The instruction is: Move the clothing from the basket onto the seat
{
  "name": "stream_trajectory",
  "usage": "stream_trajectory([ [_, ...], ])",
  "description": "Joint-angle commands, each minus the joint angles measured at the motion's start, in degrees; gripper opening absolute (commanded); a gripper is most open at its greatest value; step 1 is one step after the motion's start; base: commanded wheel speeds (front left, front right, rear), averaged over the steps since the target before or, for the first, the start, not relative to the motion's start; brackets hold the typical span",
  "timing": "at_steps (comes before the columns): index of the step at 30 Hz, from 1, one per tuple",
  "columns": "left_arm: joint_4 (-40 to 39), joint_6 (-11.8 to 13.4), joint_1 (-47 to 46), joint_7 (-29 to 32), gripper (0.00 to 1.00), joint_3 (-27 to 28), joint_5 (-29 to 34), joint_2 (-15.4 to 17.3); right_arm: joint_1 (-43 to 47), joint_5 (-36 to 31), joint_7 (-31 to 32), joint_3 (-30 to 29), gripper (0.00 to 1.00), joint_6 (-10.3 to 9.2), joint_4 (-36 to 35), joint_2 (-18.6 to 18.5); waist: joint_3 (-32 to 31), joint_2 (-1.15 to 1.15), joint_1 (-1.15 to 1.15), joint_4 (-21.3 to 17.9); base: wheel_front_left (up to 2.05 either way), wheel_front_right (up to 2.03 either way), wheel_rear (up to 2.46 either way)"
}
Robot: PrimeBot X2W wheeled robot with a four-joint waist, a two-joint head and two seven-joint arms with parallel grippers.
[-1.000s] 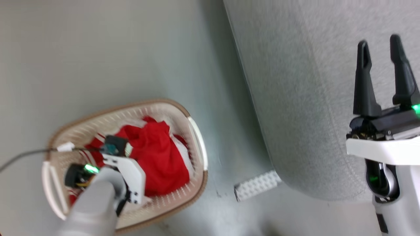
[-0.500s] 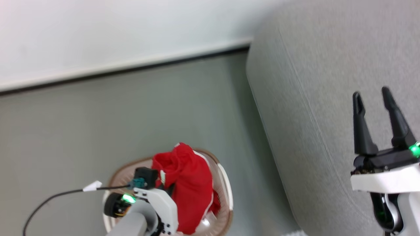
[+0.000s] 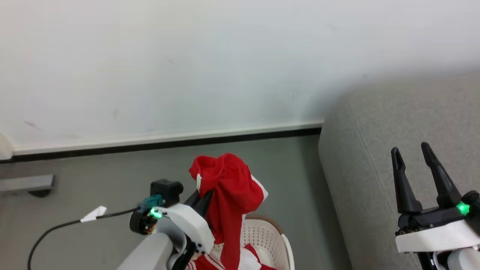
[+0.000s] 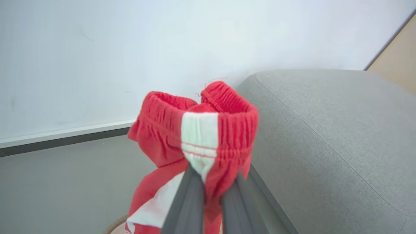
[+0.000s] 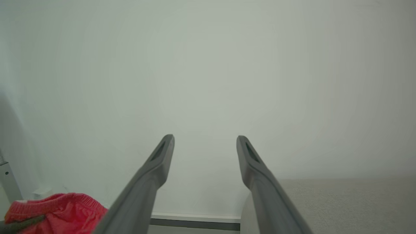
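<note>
A plain white wall (image 3: 187, 56) meets a grey floor (image 3: 93, 180) along a white skirting board (image 3: 168, 138) with a dark lower edge. Open floor is seen left of and behind the basket (image 3: 262, 234), a cream plastic tub with rows of small holes and a tan rim, cut off by the bottom edge of the head view. Just right of it, across a narrow strip of floor, the rounded end of the light grey sofa (image 3: 393, 120) is seen, its weave finely speckled. A pair of red sports shorts (image 3: 228, 187), with a gathered elastic waistband and a white panel, is pinched by the closed left hand (image 4: 211, 195). The shorts hang above the basket, the lower part reaching down to further red and white clothing (image 3: 243, 262) inside. The right hand (image 3: 410, 148) is held wide and empty over the sofa, fingers pointing toward the wall. A black cable (image 3: 56, 228) trails from the left wrist.
</note>
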Motion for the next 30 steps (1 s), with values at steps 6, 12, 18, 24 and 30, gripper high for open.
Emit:
stream_trajectory([
  [6,-8.0,0.6,-1.6,0.5,0.00,2.2,-2.4,1.6,3.4,0.7,0.0,0.7,1.00,0.17,0.6,0.8,-4.3,-0.01,0.02,2.4,0.00,0.00,0.00],
  [12,-15.5,2.2,-2.9,3.7,0.00,3.3,-3.5,3.4,4.6,1.0,0.0,2.3,1.00,0.17,1.1,1.5,-6.0,-0.01,0.02,2.1,0.00,0.00,0.00],
  [18,-21.5,3.9,-3.5,6.6,0.00,3.9,-4.1,4.8,4.5,1.5,0.0,3.8,1.00,0.17,1.3,1.8,-6.7,-0.01,0.02,1.6,0.00,0.00,0.00],
  [24,-27.0,5.7,-1.9,9.0,0.00,3.8,-4.3,5.4,4.7,2.1,0.0,5.9,1.00,0.17,1.4,1.8,-6.9,-0.01,0.02,1.5,0.00,0.00,0.00],
  [30,-30.1,6.8,-0.9,10.1,0.00,3.4,-4.4,5.5,4.0,2.8,0.0,9.2,1.00,0.17,1.6,1.6,-6.3,-0.01,0.02,1.9,0.00,0.00,0.00],
])
